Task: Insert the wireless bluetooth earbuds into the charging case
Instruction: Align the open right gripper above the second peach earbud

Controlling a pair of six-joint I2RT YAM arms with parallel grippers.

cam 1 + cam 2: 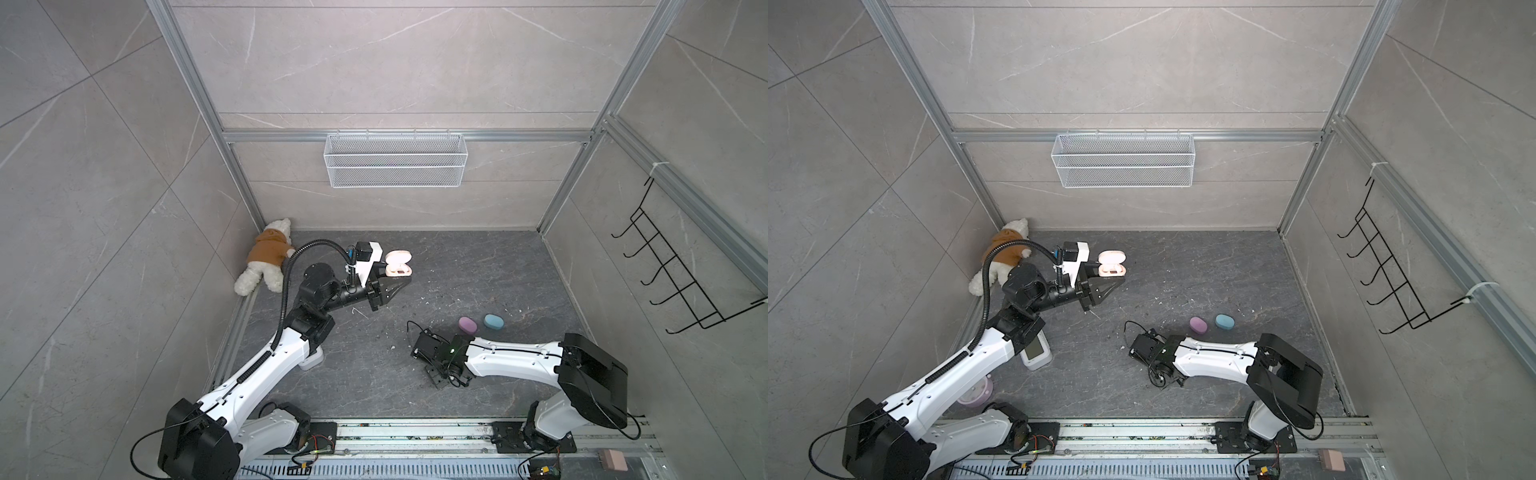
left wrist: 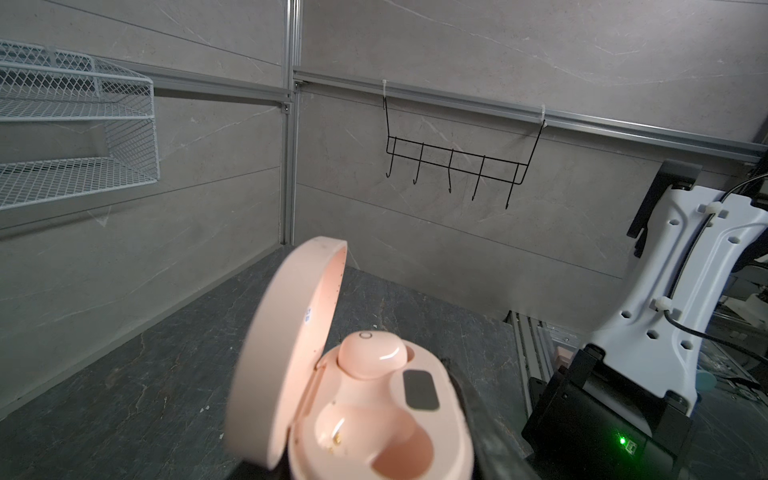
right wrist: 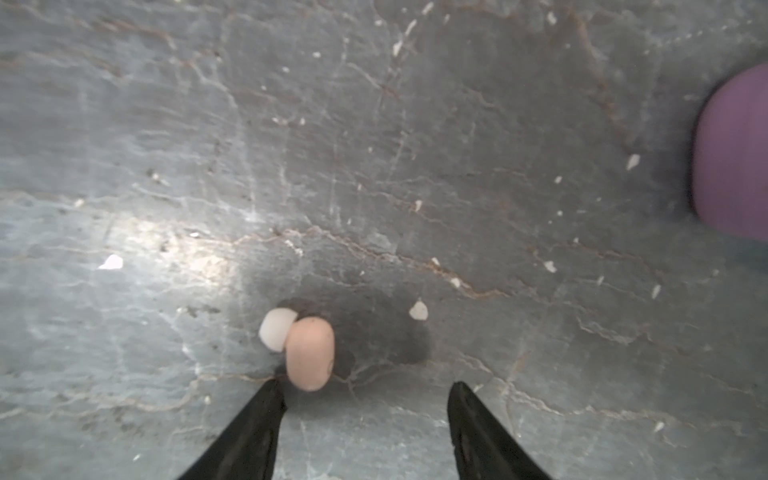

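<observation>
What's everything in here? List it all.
charging case: one, peach, lid open, in left gripper
seated earbud: one, peach, in case slot; other slot empty
loose earbud: one, peach, white tip, on floor by right gripper
lilac pod: one, closed, on floor
blue pod: one, closed, beside lilac pod
plush bear: one, white, brown hoodie, back-left corner
wire basket: one, white, back wall
hook rack: one, black, right wall
pink block: one, pink, front-right corner
white specks: many, scattered on floor
left gripper: one, black, shut on case
right gripper: one, black, open, beside loose earbud
</observation>
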